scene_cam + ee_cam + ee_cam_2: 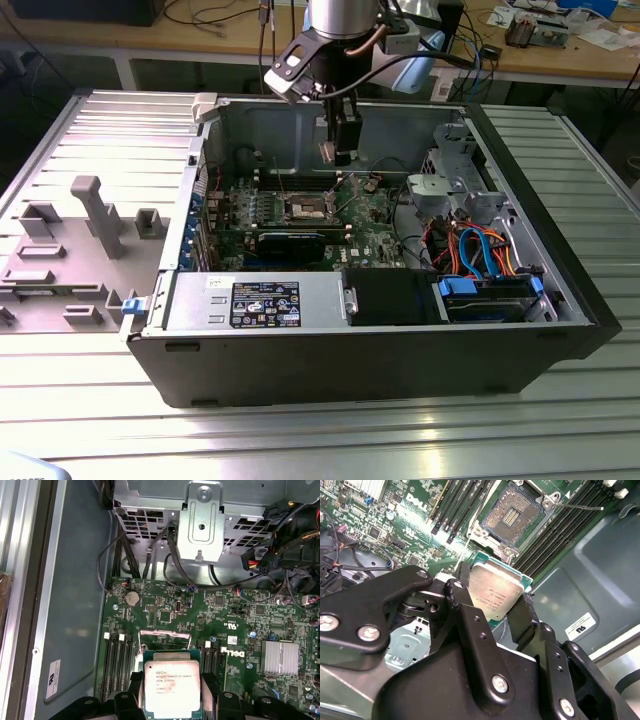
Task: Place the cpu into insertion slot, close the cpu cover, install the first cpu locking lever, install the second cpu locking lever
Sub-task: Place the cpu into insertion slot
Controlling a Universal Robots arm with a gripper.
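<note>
One gripper [338, 150], two fingers [464, 597], clamped on opposite edges of the one cpu [171, 689]. Its silver top shows in both wrist views. The cpu hangs in the air over the motherboard [240, 625], apart from the one insertion slot [512, 514]. The slot is empty, contacts exposed. The cpu cover [165, 635] is swung up off the slot. One thin lever rod [580, 507] sticks out from a slot corner. Two memory slot banks [457, 505], one on each side of the slot. One graphics card [290, 240] lies just beside the slot. The case [380, 360] is open on top. The gripper sits close to its far wall. One drive cage [455, 185] stands to the exterior view's right, well apart from the fingers, with free air around them.
</note>
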